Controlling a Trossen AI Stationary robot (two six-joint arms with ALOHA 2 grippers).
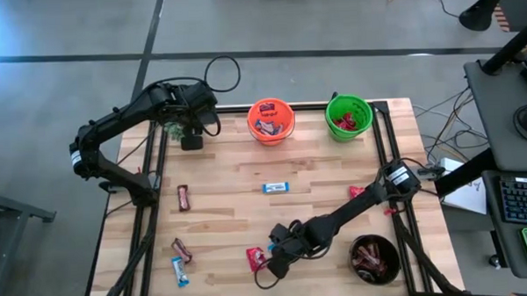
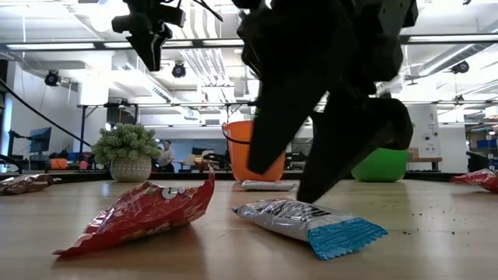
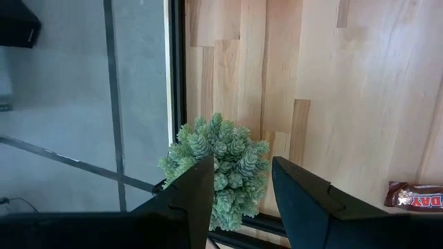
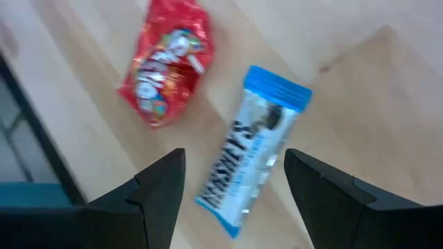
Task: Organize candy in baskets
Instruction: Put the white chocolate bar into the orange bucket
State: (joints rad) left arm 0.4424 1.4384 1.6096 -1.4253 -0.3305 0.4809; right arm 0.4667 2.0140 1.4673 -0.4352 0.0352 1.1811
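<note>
The right gripper [image 4: 235, 190] hovers directly over a blue-and-white candy bar [image 4: 250, 145], jaws wide apart and straddling its wrapper, nothing held. A red candy packet [image 4: 166, 72] lies just beside that bar. The bar looks light, with a slick, crinkly wrapper; a pinch across its narrow middle appears soundest. The left gripper [image 3: 242, 190] waits well away above the plant [image 3: 218, 166], jaws partly apart and empty.

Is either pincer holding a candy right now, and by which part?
No, nothing is held. The right pincer stands open over the blue-and-white bar, not gripping it; the left pincer hangs empty above the plant.
</note>
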